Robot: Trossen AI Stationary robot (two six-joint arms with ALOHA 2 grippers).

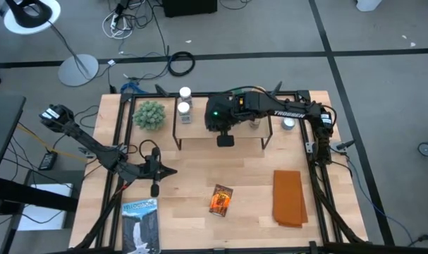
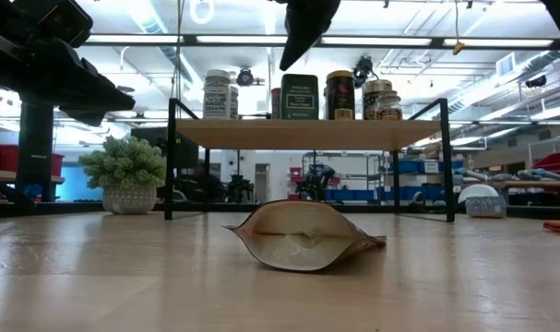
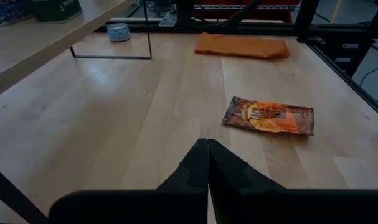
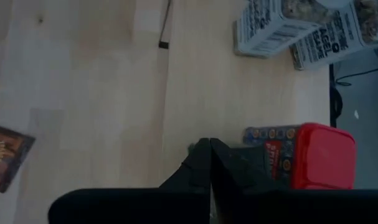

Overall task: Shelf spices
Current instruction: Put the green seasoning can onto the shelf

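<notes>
Spice packet (image 1: 221, 199) on open table, shelf (image 1: 199, 130) edge well apart

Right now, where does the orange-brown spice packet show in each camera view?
High view: packet flat on the table, front centre, left of the folded cloth.
Low view: packet centre foreground, before the shelf.
Left wrist view: right of centre, cloth beyond.
Right wrist view: only a corner, left edge.
Shared landmark: the shelf.

spices (image 2: 300, 95) – jars, boxes upright on shelf (image 2: 307, 134) | orange-brown packet (image 1: 221, 199) – flat on table
</notes>
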